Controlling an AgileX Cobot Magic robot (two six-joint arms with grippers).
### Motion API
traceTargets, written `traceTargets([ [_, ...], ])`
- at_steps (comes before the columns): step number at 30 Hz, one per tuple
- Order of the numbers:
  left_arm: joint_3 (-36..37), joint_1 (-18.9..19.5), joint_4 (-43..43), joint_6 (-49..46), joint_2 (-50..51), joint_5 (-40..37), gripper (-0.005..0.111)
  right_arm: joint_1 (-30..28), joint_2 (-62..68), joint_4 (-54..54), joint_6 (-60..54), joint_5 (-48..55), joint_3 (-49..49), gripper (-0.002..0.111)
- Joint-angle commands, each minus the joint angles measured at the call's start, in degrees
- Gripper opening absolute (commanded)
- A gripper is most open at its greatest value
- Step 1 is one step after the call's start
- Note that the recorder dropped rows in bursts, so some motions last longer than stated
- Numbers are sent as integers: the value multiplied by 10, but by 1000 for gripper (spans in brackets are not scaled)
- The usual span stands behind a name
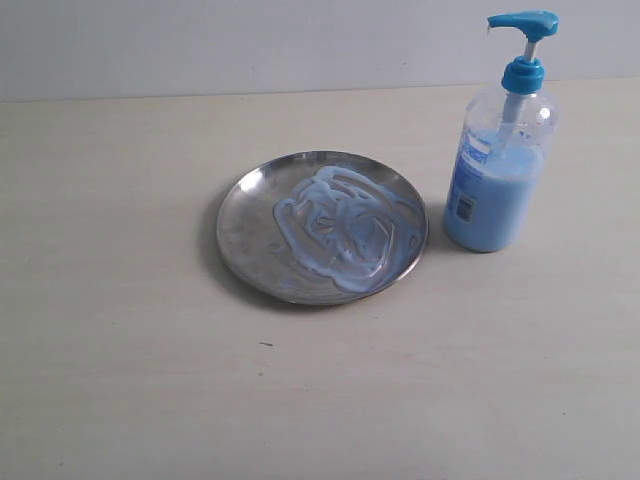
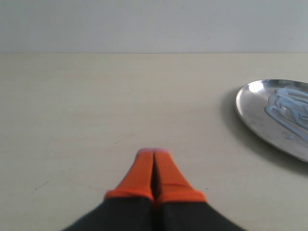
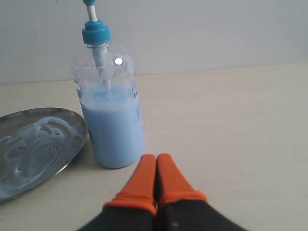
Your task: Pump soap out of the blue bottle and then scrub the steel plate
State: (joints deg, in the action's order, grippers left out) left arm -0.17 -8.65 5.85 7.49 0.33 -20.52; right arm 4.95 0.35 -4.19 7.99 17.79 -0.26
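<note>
Orange left end effector (image 2: 154,152) and right end effector (image 3: 156,156) sit closed, empty.

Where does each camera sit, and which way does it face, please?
Exterior: raised, looking down on the table, steel plate and blue bottle; no robot parts show.
Left wrist: low over the table, facing the far wall past the shut left gripper; plate partly in view.
Right wrist: low, facing the bottle just beyond the shut right gripper.
Shared: all three show the plate's soap; exterior and right wrist share the bottle.
</note>
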Motion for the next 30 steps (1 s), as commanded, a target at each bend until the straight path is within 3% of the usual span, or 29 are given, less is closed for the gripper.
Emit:
traceTargets([
  [1,2,1,-6,1,-3,3,0,-3,-3,-4,-4,-8,3,0],
  [30,2,1,-6,-1,-3,3,0,-3,-3,-4,-4,-3,3,0],
])
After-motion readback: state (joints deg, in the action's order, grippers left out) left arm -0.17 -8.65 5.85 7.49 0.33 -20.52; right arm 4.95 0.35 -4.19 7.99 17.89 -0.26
